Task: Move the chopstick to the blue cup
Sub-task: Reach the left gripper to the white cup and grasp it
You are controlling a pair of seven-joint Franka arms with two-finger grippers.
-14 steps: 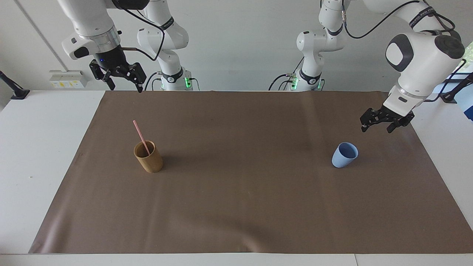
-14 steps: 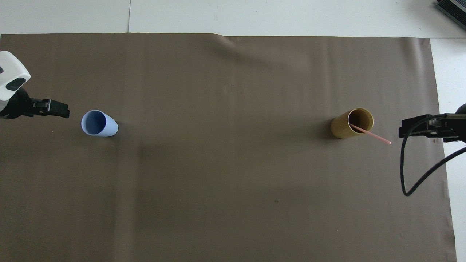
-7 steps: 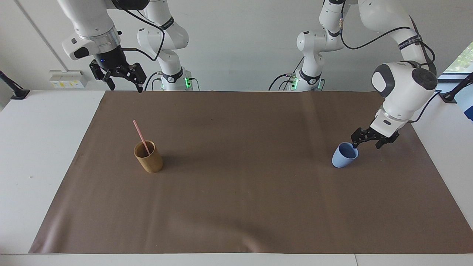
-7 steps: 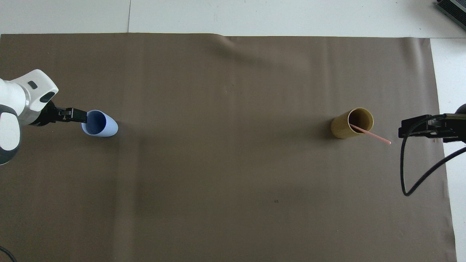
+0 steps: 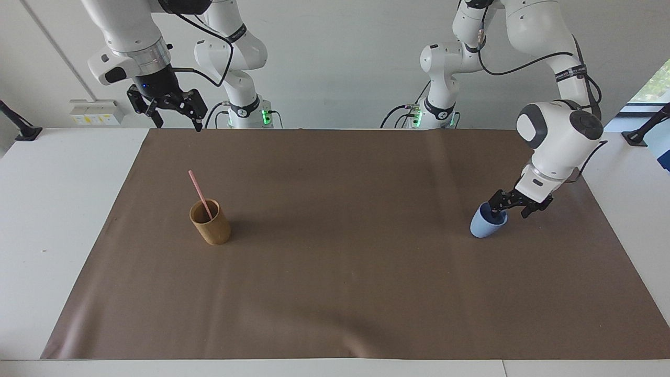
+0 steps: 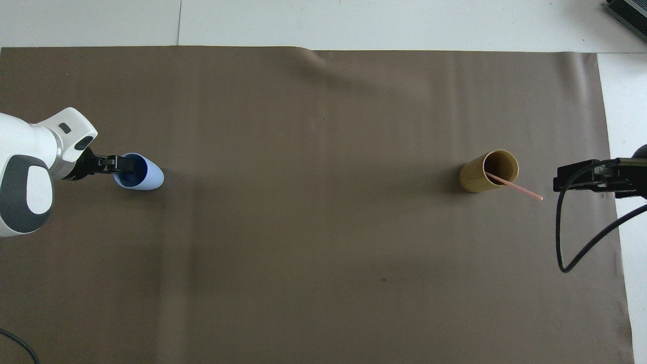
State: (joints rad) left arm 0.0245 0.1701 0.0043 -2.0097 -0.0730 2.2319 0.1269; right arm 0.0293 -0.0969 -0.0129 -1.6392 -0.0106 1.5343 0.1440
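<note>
L gripper [image 5: 509,208] down at the blue cup [image 5: 488,222], jaws spread, one finger inside the mouth and the other outside the wall on the robot-ward side, so it straddles the rim; not yet pinching, as far as I can judge. Cup sits on the brown mat [image 5: 345,293] toward the L arm's end. Chopstick [image 5: 200,194] is well apart from it, toward the R arm's end, leaning in the tan cup [image 5: 210,222] w/ its top end sticking out above the rim. R gripper [image 5: 175,112] waits up in the air over the mat edge by its base, jaws spread, nothing in them. Step in hand looks like gripping the cup wall. To do it well: close slowly and squarely on the wall, keep the inner finger off the cup floor, avoid tipping a light tapered cup; lift only once the pinch is firm. Hard to read: depth of the inner finger in the cup, and whether either finger already touches the wall. Chopstick's lower end is hidden in the tan cup. In overhead view the L arm's body is cut off at the frame edge.
</note>
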